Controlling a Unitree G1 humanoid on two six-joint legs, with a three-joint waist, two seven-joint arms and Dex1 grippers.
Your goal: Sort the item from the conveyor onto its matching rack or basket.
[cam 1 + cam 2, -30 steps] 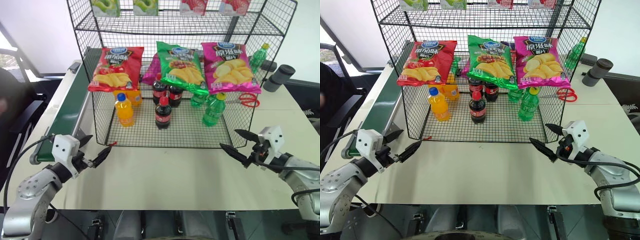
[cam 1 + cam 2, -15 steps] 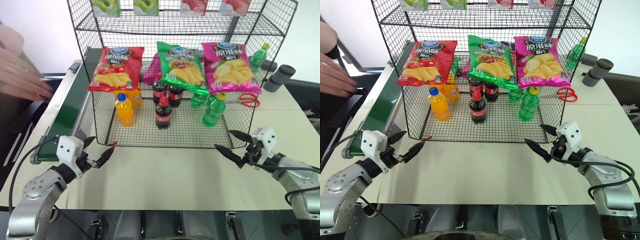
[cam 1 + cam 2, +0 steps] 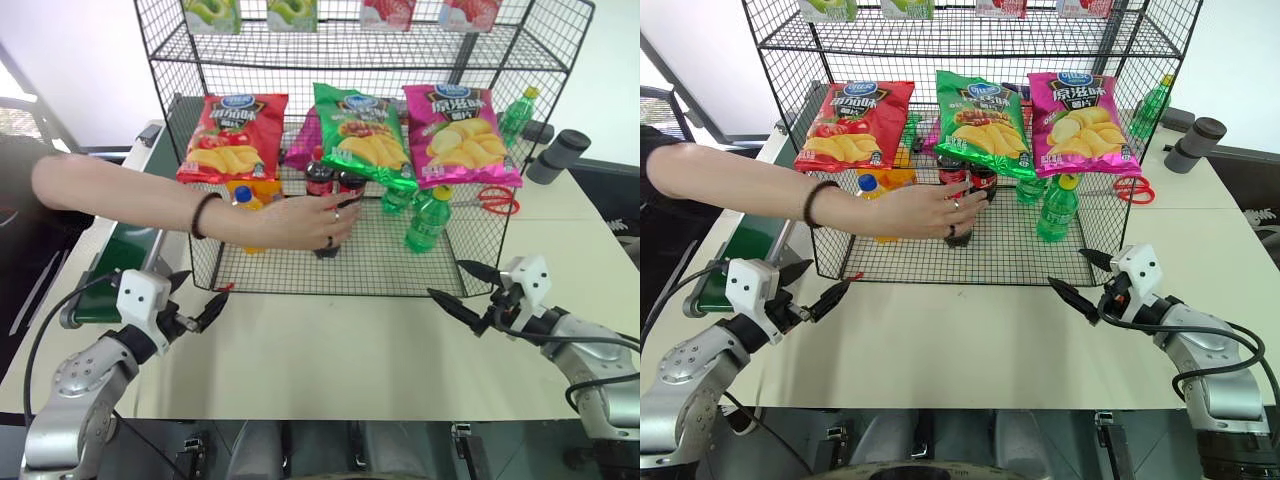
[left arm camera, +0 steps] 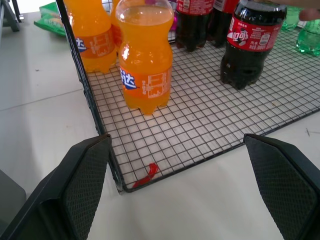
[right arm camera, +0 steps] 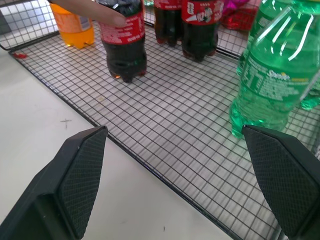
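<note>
Hand [image 3: 300, 222] on red-labelled cola bottle [image 4: 247, 42]; both grippers' jaws spread wide, empty.

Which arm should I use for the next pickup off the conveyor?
Probably left: the left gripper, open, hovers beside the near end of the conveyor; the right gripper sits across the table.

A pale counter [image 3: 330, 340] carries a black wire rack [image 3: 300, 275] at its middle, a green conveyor [image 3: 135, 225] along its left edge, and red scissors [image 3: 497, 201] and 2 grey cylinders [image 3: 560, 152] at far right.
</note>
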